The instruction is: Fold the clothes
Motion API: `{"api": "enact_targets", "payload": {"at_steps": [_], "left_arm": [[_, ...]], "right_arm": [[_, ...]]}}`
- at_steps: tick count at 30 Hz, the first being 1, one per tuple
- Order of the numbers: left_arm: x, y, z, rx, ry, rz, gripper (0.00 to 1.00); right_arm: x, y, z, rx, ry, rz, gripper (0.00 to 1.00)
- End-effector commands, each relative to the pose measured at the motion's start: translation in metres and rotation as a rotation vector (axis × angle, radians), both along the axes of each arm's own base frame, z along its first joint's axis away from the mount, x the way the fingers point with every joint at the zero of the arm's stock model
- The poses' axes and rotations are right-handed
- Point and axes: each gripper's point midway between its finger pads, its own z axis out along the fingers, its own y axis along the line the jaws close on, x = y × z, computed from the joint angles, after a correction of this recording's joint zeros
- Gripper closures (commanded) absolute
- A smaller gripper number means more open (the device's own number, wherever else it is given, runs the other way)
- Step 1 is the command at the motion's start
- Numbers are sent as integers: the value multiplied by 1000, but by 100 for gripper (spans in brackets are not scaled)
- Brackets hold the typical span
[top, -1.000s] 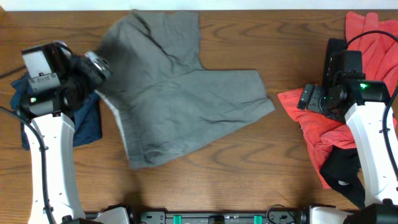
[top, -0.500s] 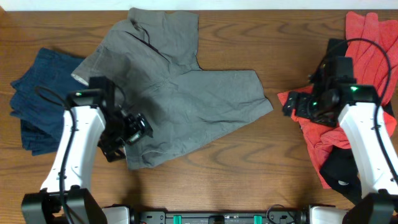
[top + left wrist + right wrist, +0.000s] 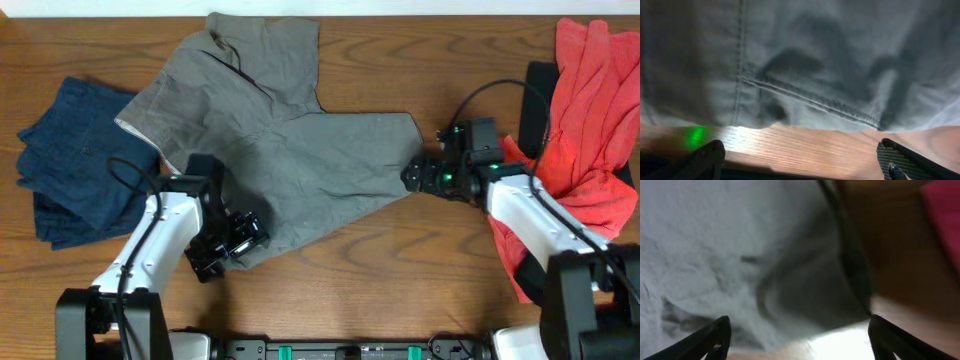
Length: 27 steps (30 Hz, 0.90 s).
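- Lying spread flat in the middle of the overhead view: the olive-grey shorts (image 3: pixel 280 150), one leg pointing to the top edge and one to the right.
- Brown wood-grain table (image 3: pixel 400 280) under everything, filling the frame edge to edge.
- Navy blue garment (image 3: pixel 75 175) rumpled just beside the shorts on their left.
- Coral-red garments (image 3: pixel 590 110) heaped right of the shorts, apart from them, at the table's right edge.
- Left gripper (image 3: pixel 235 240) sits at the shorts' lower-left edge. Right gripper (image 3: pixel 415 175) is at the tip of the shorts' right leg.
- Left wrist view: fingers (image 3: pixel 705 160) spread wide at the bottom corners with nothing between them. The shorts' stitched edge lies just ahead. A strip of bare wood with a green light spot shows below that edge.
- Right wrist view, blurred: fingers (image 3: pixel 700 340) spread wide, nothing gripped. The shorts' corner lies ahead on the wood, with red cloth beyond it at the upper right.
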Motion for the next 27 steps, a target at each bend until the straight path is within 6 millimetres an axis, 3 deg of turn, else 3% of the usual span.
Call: {"api": "enact_targets", "payload": {"at_steps": [1,2,3,6,7,11,16,18,19,20,21,22,23,25,26,27], "left_arm": [[-2,-2,-2,7,12,6,2],[-2,-2,-2,7,12,6,2],[-2,-2,-2,7,12,6,2],[-2,-2,-2,7,14,5,2],[-3,-2,-2,7,17,5,1],[-5,-2,-2,8,24,5,1],[-3,-2,-2,7,16,5,1],[-3,-2,-2,7,15,6,1],[-3,-2,-2,7,15,6,1],[-2,-2,-2,7,12,5,1],[-2,-2,-2,7,11,5,1],[-1,-2,-2,6,8,6,1],[-1,-2,-2,6,7,6,1],[0,-2,-2,6,5,6,1],[-1,-2,-2,6,6,5,1],[-1,-2,-2,6,8,5,1]], "right_arm": [[-5,5,-23,-3,66,-38,18],[-6,2,-28,-19,80,-55,23],[-7,-3,-36,-44,100,-85,35],[-13,-20,-46,-101,147,-142,87],[-18,-24,-46,-110,170,-153,99],[-53,-55,-35,-178,303,-261,99],[-115,-103,-1,-381,445,-433,99],[-125,-106,14,-395,433,-441,93],[-124,-104,19,-382,412,-434,82],[-122,-100,25,-363,383,-410,50],[-119,-97,31,-346,351,-389,25],[-116,-95,36,-337,317,-374,11],[-110,-95,42,-330,272,-362,9],[-93,-94,56,-312,159,-332,20],[-84,-95,63,-306,102,-320,34],[-72,-96,71,-300,38,-311,65]]}}
